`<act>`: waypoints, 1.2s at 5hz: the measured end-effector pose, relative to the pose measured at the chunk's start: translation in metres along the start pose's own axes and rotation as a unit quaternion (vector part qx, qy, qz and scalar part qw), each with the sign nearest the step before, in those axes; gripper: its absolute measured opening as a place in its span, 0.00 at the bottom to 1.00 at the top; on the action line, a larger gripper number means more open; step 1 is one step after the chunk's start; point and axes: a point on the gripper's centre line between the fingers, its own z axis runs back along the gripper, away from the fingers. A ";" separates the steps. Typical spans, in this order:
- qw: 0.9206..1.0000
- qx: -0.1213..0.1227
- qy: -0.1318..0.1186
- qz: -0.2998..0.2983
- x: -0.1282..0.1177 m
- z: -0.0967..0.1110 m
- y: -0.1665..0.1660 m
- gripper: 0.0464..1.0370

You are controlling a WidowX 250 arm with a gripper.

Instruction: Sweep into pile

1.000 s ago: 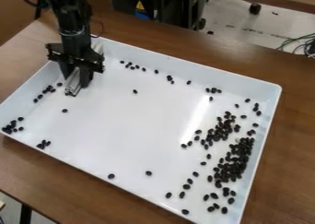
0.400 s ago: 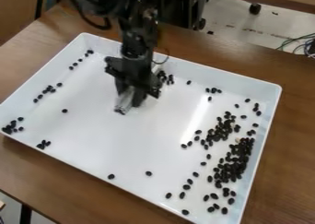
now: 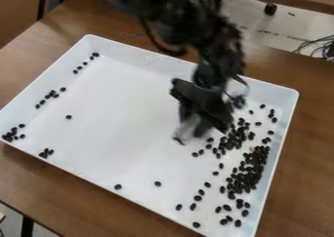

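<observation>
The black gripper (image 3: 194, 126) hangs low over the right half of the white tray (image 3: 124, 104), shut on a pale grey bar (image 3: 188, 127) whose lower end is at the tray floor. Just right of it lies the large pile of small black beans (image 3: 248, 170), spread along the tray's right side. A few beans (image 3: 238, 102) lie behind the gripper near the back wall. Smaller groups (image 3: 13, 133) lie in the left corner and along the left wall, and single beans (image 3: 157, 183) lie near the front edge.
The tray's raised rim (image 3: 297, 97) runs around the beans. It stands on a brown wooden table (image 3: 306, 158). Cables (image 3: 316, 48) are at the right edge, beyond the table.
The gripper and bar have moved right across the tray, from the back left to beside the large pile. Beans along the back wall have shifted right with them.
</observation>
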 end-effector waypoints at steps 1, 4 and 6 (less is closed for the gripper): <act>1.000 -0.003 0.000 -0.012 -0.001 0.003 -0.015 0.31; 0.993 -0.029 -0.021 0.113 -0.024 0.036 0.053 0.31; 0.980 -0.062 0.011 0.189 -0.057 0.018 0.077 0.31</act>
